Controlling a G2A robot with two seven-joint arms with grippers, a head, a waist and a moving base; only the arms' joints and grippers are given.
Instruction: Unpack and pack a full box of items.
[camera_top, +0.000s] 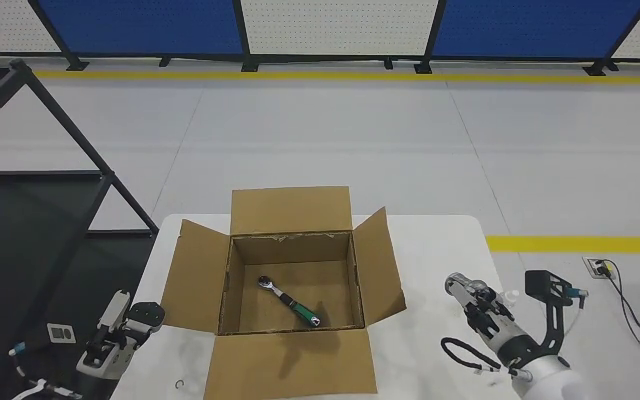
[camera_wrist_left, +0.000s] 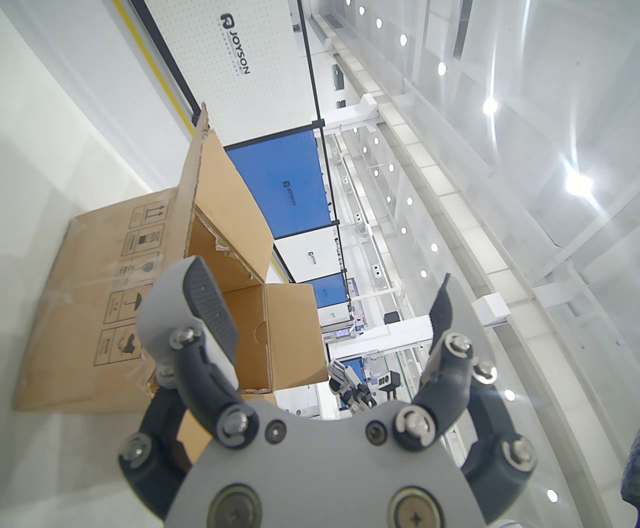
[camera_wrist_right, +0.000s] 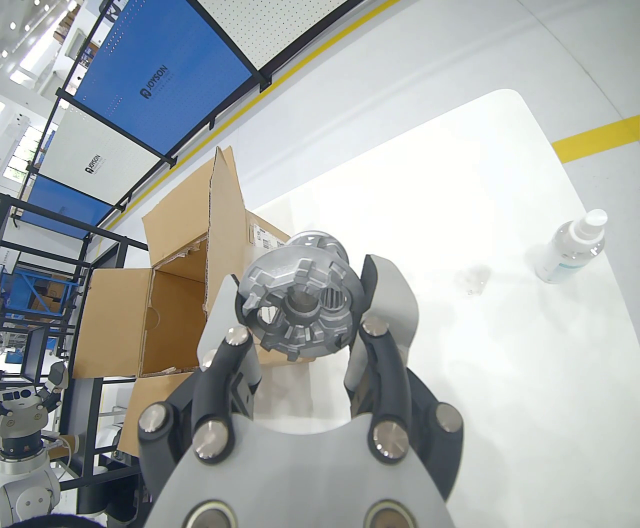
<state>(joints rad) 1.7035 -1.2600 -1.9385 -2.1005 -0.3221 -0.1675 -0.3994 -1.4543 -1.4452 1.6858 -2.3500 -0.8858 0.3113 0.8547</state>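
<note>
- Cardboard box (camera_top: 290, 212) stands open in the middle of the white table (camera_top: 440, 250) with its flaps folded out. A green-handled wrench (camera_top: 288, 300) lies on its floor.
- The right gripper (camera_wrist_right: 302, 300) is clenched on a grey cast-metal hub (camera_wrist_right: 295, 277), its fingers pressing the toothed flange from either side. It hangs over the table to the right of the box, clear of the right flap.
- The left gripper (camera_wrist_left: 322, 282) is released and empty, raised beside the box's left side.
- A bottle (camera_wrist_right: 570, 247) stands near the table's edge, well apart from the box.
- Unpacking looks part done: the hub is out and the wrench is yet to be lifted. The step in hand is probably setting the hub down on the table.
- To do it well, the robot should bring the hub down over bare tabletop between box and bottle. A flat face should go down so the hub cannot roll.
- The hub looks heavy and is held only by its rim, so it may pivot in the grip. A slow, level descent would suit.
- The fingers should part only once the hub bears on the table, then rise straight up.
- The arm should keep off the right flap, since a knock there could shift the box.
</note>
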